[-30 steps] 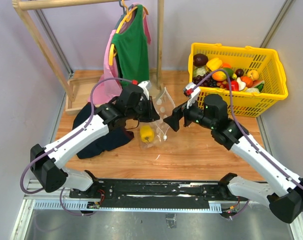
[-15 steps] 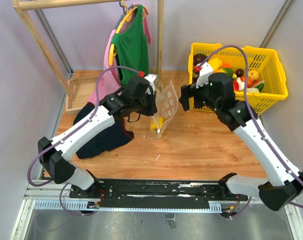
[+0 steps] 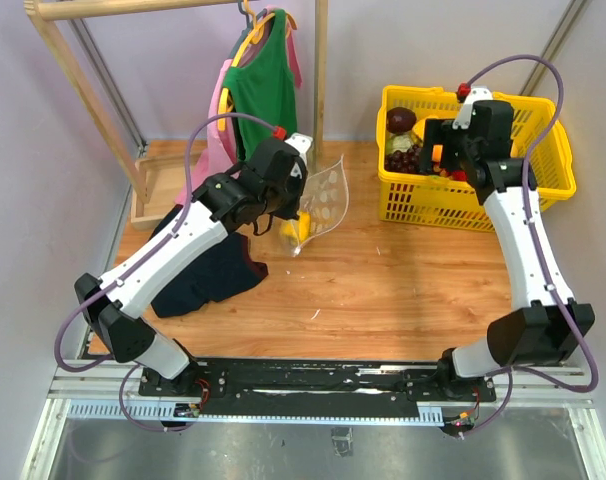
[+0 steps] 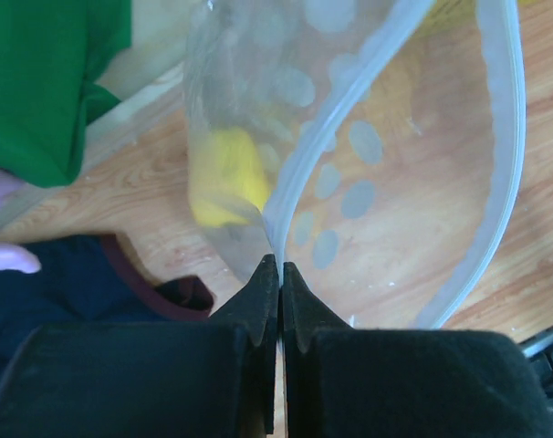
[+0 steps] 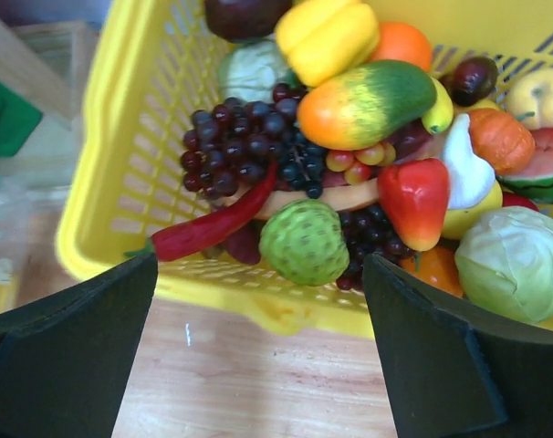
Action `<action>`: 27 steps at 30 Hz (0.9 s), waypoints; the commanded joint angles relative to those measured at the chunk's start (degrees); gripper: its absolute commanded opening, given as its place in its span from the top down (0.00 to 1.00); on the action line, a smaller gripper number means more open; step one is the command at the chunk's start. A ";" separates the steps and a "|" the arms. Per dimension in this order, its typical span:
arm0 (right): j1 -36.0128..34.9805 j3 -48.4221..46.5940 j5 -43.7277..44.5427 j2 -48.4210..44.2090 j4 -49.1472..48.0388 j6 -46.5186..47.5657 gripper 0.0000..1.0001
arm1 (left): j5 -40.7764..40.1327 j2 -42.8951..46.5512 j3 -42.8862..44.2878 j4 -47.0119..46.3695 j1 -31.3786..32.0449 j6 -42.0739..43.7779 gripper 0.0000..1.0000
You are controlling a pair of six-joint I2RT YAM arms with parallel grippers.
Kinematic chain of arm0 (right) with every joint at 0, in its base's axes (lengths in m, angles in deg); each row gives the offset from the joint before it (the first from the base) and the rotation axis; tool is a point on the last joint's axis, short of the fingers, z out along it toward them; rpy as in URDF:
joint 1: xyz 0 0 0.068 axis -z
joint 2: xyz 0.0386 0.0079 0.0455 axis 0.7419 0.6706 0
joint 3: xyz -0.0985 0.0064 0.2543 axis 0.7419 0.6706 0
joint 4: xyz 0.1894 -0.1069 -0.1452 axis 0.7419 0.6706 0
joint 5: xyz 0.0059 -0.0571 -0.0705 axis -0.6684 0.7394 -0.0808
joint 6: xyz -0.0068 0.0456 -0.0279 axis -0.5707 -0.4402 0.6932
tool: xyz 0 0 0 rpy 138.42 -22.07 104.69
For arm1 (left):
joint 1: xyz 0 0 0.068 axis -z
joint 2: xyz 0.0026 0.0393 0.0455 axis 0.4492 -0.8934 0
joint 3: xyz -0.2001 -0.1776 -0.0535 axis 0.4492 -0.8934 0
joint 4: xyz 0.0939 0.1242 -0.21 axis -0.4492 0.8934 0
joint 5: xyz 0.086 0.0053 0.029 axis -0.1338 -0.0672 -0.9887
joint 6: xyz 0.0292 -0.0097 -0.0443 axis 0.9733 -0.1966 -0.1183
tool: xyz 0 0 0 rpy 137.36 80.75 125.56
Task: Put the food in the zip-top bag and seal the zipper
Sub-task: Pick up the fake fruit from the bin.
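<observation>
**A:** Clear dotted plastic: where is the bag [image 3: 323, 198] held, and why?

**B:** It is lifted off the wooden table [image 3: 403, 290] by the left gripper [image 4: 279, 272], pressed together on one zipper [image 4: 518, 119] lip, so the mouth is likely kept open. One yellow piece [image 4: 224, 178] is seen inside.

**A:** And the rest?

**B:** The food [image 5: 359, 105] is piled in the yellow basket [image 3: 548, 190]. The right gripper [image 5: 260, 269] is spread above grapes [image 5: 235, 151], nothing gripped.
</observation>
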 commanded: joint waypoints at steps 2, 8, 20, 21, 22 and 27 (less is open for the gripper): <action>6.39 -2.53 1.12 5.55 -3.11 -5.94 0.05 | -6.22 -0.65 1.82 2.27 -0.09 3.57 1.00; 11.32 -4.78 0.12 13.76 -6.26 -14.86 0.05 | -6.88 -0.88 -1.60 0.08 -0.12 4.74 1.00; 14.03 -10.56 -0.74 25.89 -12.07 -26.43 0.04 | -6.68 0.24 -6.38 -3.07 -0.25 4.73 1.00; 14.12 -11.32 -0.94 26.88 -12.09 -26.96 0.04 | -6.76 0.35 -6.77 -3.27 -0.33 4.77 1.00; 14.13 -12.00 -1.14 27.78 -12.08 -27.47 0.04 | -6.79 0.38 -7.04 -3.41 -0.35 4.73 1.00; 14.13 -14.80 -6.06 33.00 -13.03 -28.85 0.03 | -7.01 0.41 -7.88 -3.77 -0.53 4.68 1.00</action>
